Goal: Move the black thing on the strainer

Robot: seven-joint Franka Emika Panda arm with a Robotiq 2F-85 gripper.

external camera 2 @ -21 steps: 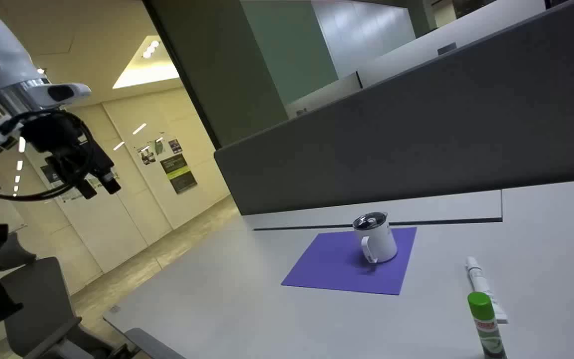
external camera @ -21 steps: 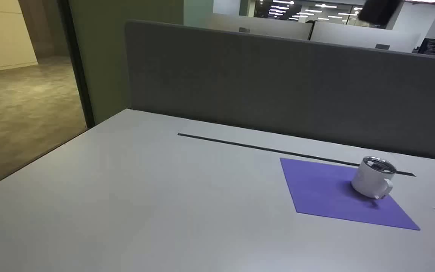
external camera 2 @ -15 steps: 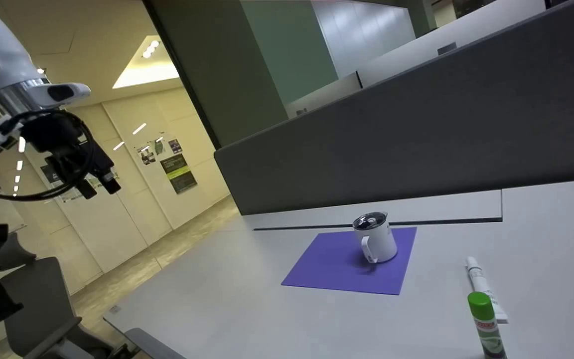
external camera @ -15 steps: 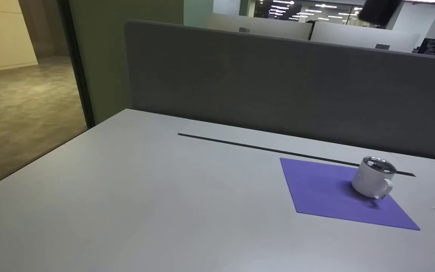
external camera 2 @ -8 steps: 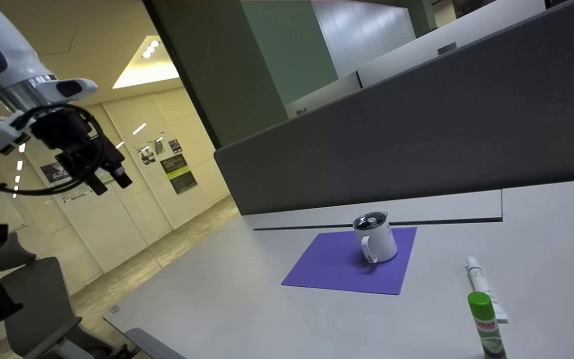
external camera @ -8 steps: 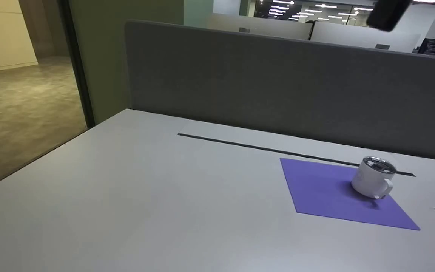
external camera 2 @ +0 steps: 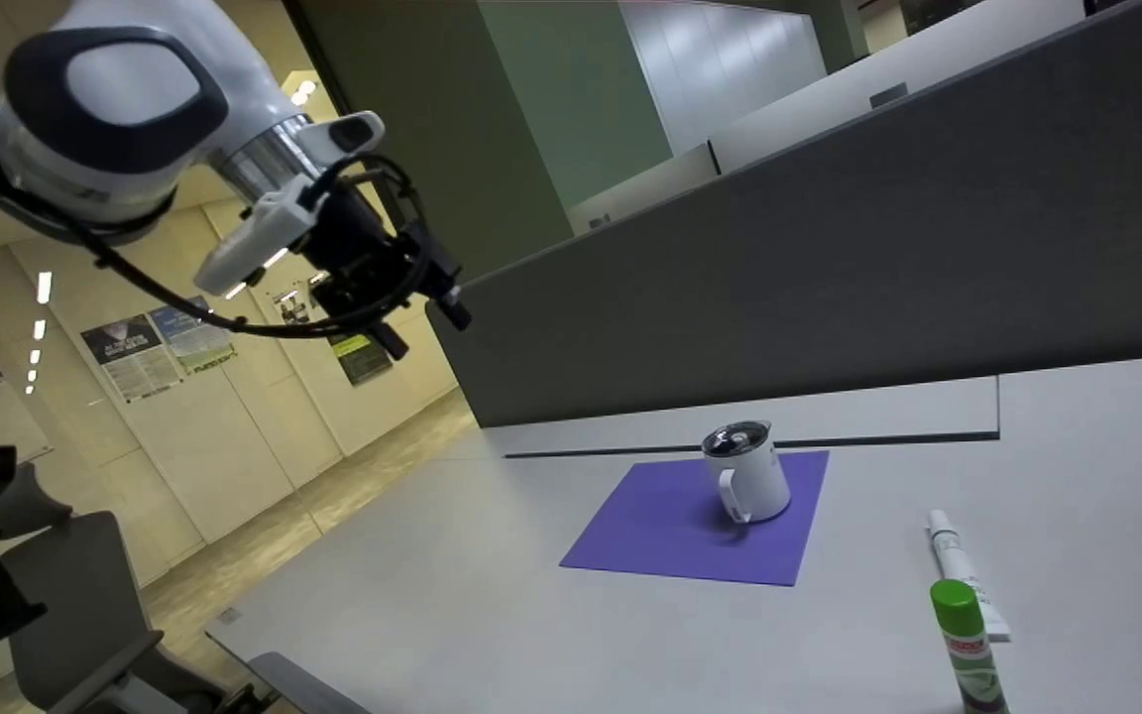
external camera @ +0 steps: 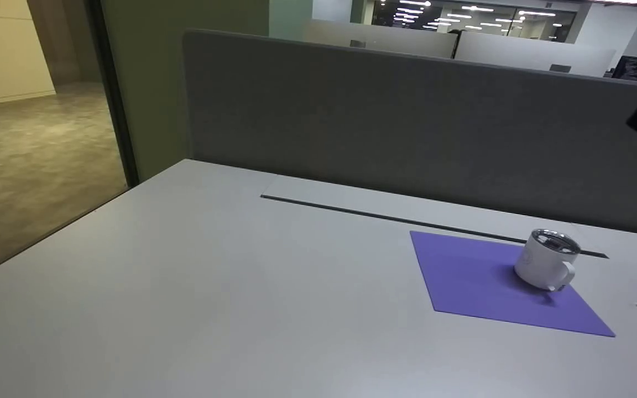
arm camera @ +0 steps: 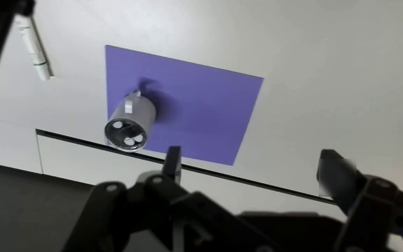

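Note:
The strainer looks like a small white cup with a handle (external camera: 541,266); it also shows in an exterior view (external camera 2: 757,486) and the wrist view (arm camera: 142,113). It stands upright on the purple mat (external camera: 470,276). Its dark see-through lid (external camera: 556,241) has a black piece on it, and the lid (arm camera: 126,134) also shows in the wrist view. My gripper (external camera 2: 422,327) is open and empty, high above the table and apart from the cup. In the wrist view the fingers of the gripper (arm camera: 250,154) are wide apart. Only one fingertip shows at the edge of an exterior view.
A grey partition (external camera 2: 829,288) stands along the table's back edge. A black slot (external camera: 351,211) runs in front of it. A white tube (external camera 2: 953,555) and a green-capped bottle (external camera 2: 968,645) are on the table, to one side of the mat.
My arm and gripper have moved towards the table, to the right in an exterior view, and the fingertip sits lower at the edge of an exterior view. The cup and mat have not moved.

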